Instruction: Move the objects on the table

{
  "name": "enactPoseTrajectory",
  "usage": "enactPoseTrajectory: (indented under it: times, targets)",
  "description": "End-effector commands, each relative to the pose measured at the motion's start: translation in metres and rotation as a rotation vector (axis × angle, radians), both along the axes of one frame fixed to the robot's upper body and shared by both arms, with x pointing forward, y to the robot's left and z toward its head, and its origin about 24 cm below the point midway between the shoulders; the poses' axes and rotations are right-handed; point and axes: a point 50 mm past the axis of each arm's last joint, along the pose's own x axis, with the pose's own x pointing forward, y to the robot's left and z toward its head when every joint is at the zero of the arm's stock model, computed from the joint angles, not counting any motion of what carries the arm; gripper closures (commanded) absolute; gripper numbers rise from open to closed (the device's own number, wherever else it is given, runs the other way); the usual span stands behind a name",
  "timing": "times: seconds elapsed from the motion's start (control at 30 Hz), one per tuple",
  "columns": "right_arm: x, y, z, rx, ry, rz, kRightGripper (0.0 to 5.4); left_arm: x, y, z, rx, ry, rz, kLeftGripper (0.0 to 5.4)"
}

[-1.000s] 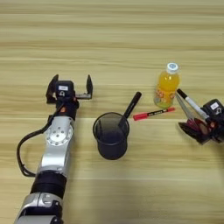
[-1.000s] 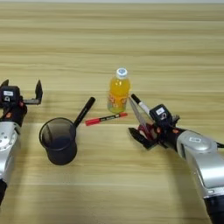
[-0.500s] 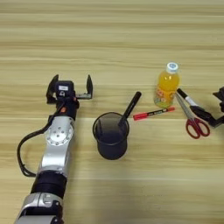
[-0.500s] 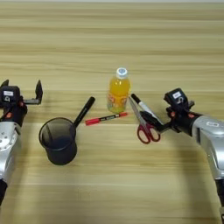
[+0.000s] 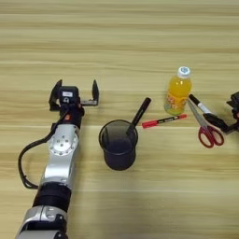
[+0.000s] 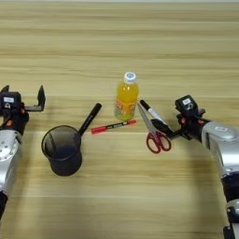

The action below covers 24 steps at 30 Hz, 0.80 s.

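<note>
Right gripper point(image 6: 169, 129) beside red-handled scissors point(image 6: 151, 129) — finger state unclear; left gripper point(image 5: 74, 93) spread apart.

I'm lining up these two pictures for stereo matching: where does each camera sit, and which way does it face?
Left eye view: on the head, looking down on the table; shows the whole left arm with the left gripper open, and only the tip of the right gripper.
Right eye view: same head, shifted right; shows the right arm.
Both share the juice bottle, scissors and mesh cup.
</note>
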Motion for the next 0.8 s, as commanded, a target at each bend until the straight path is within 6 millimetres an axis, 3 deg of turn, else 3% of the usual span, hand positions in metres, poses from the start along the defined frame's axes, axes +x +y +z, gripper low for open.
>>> enactPoseTrajectory:
  times: [0.03,0.43,0.8]
  targets:
    - [0.000,-0.003,-0.006,-0.035,0.020,-0.006,0.59,-0.001,0.000,0.000,0.006,0.000,0.000,0.00]
    - [-0.008,-0.007,-0.025,-0.054,0.097,-0.019,2.02,0.000,0.000,0.001,0.006,0.000,-0.001,0.00]
    - [-0.010,-0.006,-0.030,-0.058,0.127,-0.010,3.19,0.000,-0.001,0.001,0.004,-0.001,-0.001,0.00]
